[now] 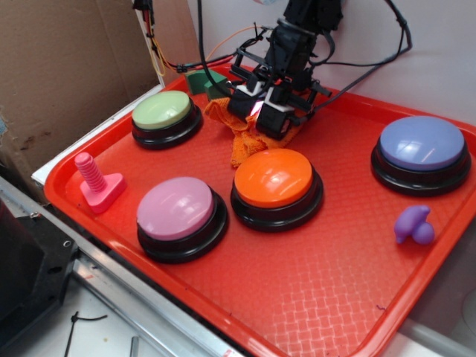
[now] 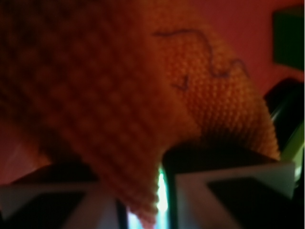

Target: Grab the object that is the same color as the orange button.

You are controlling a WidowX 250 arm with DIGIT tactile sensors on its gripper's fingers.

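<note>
Red tray [image 1: 312, 297] fills most of the exterior view, on a white surface with cardboard [image 1: 67, 67] behind left. Black arm [image 1: 305, 30] comes down from top centre, cables trailing off it.

Four dome buttons on black bases: purple button [image 1: 421, 145] at right, orange button [image 1: 273, 178] centre, pink button [image 1: 176, 208] front left just beside the orange one, green button [image 1: 161, 110] back left.

Rag [image 1: 239, 143], orange, waffle knit, lies bunched on the tray behind the orange button, between it and the green one, its lower corner close to the orange button's base. Gripper [image 1: 269, 119] sits low right on the rag's right side. In the wrist view the rag [image 2: 143, 95] fills nearly the whole frame, a fold hanging down into the narrow gap between the white fingers [image 2: 238, 186]. Jaws look close together on the cloth, but a firm clamp is not clear from the blur: cannot tell.

Small stuff: pink bolt [image 1: 98, 184] standing at the tray's left edge, purple toy [image 1: 413, 224] front right below the purple button, dark green block [image 1: 202, 82] at the back rim behind the rag.
</note>
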